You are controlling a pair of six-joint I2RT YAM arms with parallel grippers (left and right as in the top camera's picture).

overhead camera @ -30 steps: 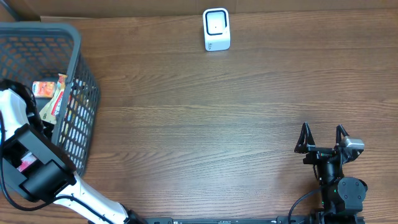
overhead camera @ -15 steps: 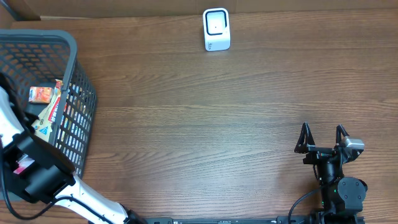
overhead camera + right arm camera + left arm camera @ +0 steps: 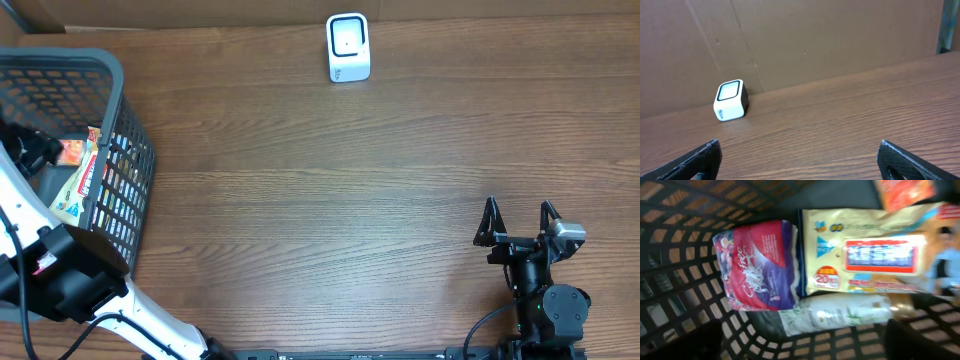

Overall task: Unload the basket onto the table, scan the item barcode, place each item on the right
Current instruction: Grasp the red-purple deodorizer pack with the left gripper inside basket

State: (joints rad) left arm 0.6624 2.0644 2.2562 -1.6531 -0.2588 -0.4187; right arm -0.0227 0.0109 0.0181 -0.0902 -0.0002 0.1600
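Grey plastic mesh basket stands at the left edge of the wood-grain table, and the goods to be scanned all lie inside it. On its floor a yellow flat pack carries a red-framed label with blurred lines of print and a round red badge reading "20". Touching its left edge is a purple and red soft packet with white cursive script too smeared to read. A white packet printed with green leaves lies just below both. An orange packet pokes in at the top.

The left gripper hangs over these goods with its fingers spread wide and nothing between them.

The small white barcode scanner sits at the far edge of the table against a brown cardboard wall, well apart from the basket. The right gripper rests at the near right, spread wide and empty.
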